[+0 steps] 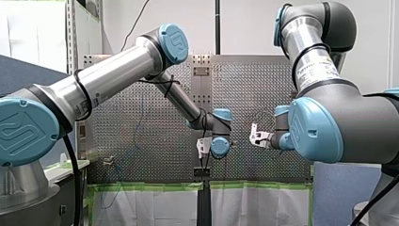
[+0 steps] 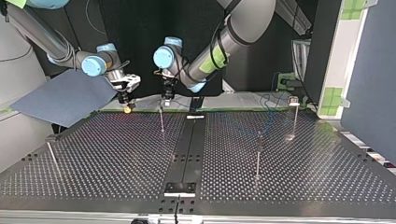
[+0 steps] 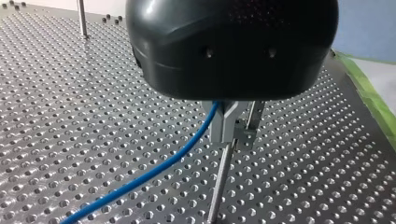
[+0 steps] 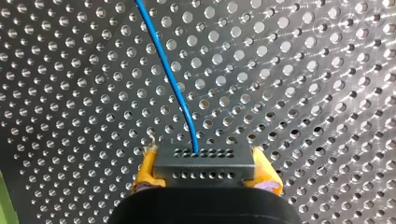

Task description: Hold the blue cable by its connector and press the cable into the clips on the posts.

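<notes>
Right fingers: yellow pads clamped on the black connector, one pad on each short end. The grip looks square. The cable leaves the connector's face and runs off over the table.

Left fingers: metal, down at the head of a post, with what looks like the clip just beside them. The cable rises to them from the side and goes out of sight under the black body. Cannot tell whether they pinch it or stand apart around it.

Top view: both sets of fingers are at the far edge, near each other, the left ones over the post by the middle strip. The other posts stand well apart.

Handling, my judgement:
- The cable is thin, light and limp, so it will sag and buckle rather than push.
- The connector is rigid, so hold it by its ends, as now. Tugging at the cable root could strain the joint.
- To seat the cable, press it close beside the clip.
- The posts are slender and may flex, so push straight down.
</notes>
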